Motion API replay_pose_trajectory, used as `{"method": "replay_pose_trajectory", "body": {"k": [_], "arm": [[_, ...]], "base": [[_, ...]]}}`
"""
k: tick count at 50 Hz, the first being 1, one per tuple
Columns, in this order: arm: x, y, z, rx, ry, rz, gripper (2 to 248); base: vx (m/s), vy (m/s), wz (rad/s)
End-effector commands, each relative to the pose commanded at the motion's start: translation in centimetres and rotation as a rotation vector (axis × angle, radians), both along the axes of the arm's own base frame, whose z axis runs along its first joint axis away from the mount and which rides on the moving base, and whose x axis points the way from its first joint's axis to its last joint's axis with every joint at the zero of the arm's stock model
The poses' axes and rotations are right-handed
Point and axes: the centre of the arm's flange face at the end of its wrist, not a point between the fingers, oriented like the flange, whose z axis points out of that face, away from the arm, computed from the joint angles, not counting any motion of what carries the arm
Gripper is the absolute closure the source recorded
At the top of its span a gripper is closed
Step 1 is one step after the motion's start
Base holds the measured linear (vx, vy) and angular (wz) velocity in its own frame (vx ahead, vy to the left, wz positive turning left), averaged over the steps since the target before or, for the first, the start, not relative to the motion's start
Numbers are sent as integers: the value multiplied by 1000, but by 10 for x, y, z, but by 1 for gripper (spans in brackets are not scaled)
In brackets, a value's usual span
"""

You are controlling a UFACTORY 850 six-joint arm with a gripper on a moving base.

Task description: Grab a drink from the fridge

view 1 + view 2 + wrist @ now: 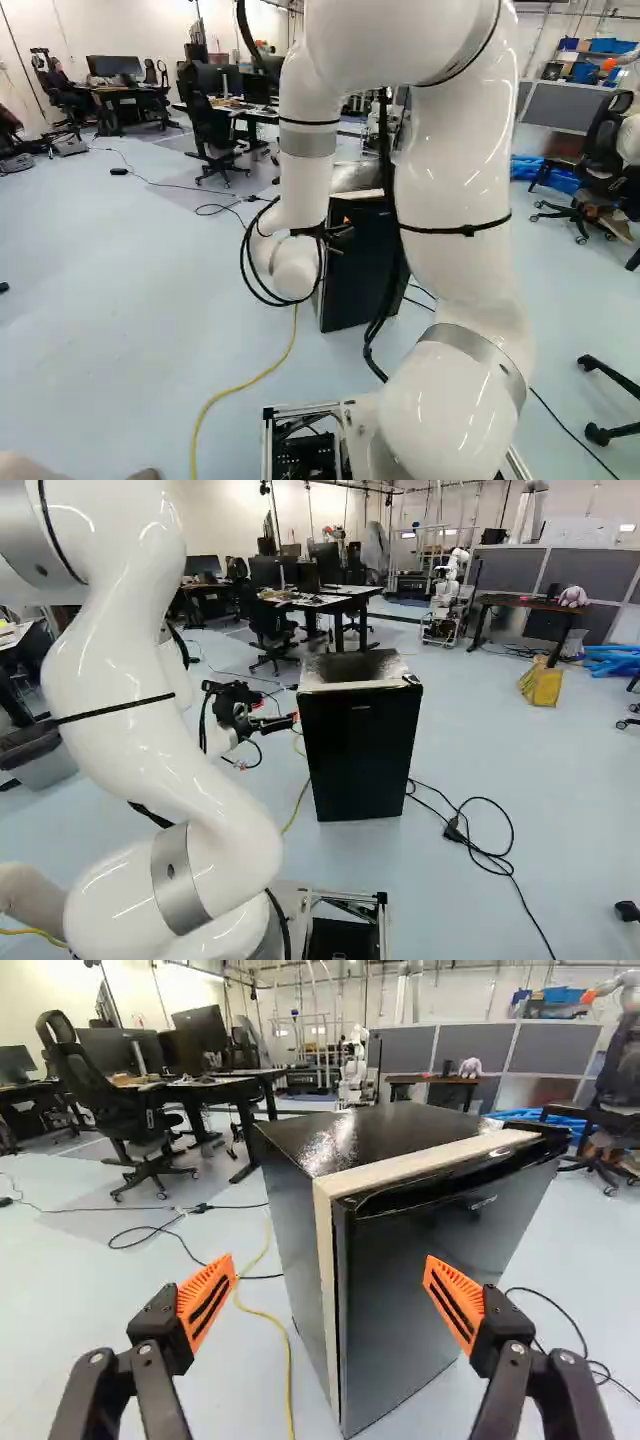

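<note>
In the right base view my gripper (268,742) is at the left side of the small black fridge (358,742). The wrist view shows the gripper (328,1268) open, its orange-padded fingers wide apart with nothing held between them. Ahead of it stands the fridge (445,1260), one vertical front edge in line with the gap between the fingers. Its black door is closed against a pale front frame (324,1290), and a recessed grip runs along the door's top edge. Whether the fingers touch the fridge cannot be told. No drink shows; the fridge's inside is hidden.
A yellow cable (268,1315) lies on the floor beside the fridge. Black cables (480,852) are looped on its other side. Office chairs (120,1110) and desks stand farther off. Another robot (447,595) and a yellow floor sign (545,683) are in the background.
</note>
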Motion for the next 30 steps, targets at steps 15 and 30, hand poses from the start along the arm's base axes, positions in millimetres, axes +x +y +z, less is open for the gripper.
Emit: {"method": "replay_pose_trajectory", "body": {"k": [15,30], "arm": [[17,15,-17,-25,-28,-64,3],[35,24,-26,-16,-41,-143,3]], "base": [[0,0,0],[0,0,0]]}}
